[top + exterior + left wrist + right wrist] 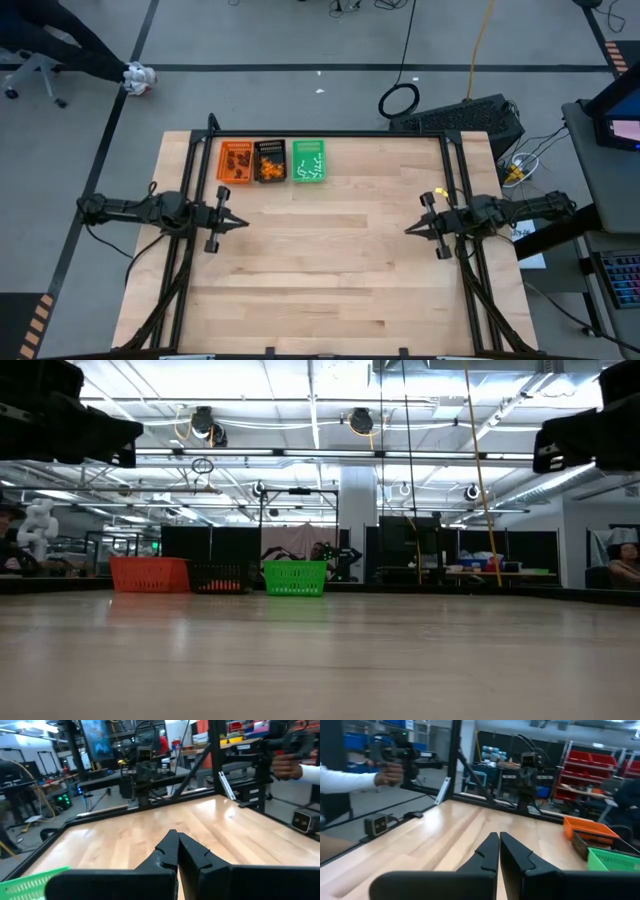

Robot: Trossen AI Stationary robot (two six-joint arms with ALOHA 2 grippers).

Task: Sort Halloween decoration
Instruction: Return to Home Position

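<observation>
My left pincer and right pincer hover pressed together, empty, over the table. Beyond, brown blobs fill the orange tray, orange blobs the black tray, white sticks the green tray. I see none loose, so sorting looks finished.

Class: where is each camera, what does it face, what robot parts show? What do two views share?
High: overhead, looking down; left arm, right arm.
Low: table height, facing green tray; arms overhead.
Left wrist: behind shut fingers, facing right arm.
Right wrist: behind shut fingers, facing left arm.
Shared: green tray, all four.
</observation>
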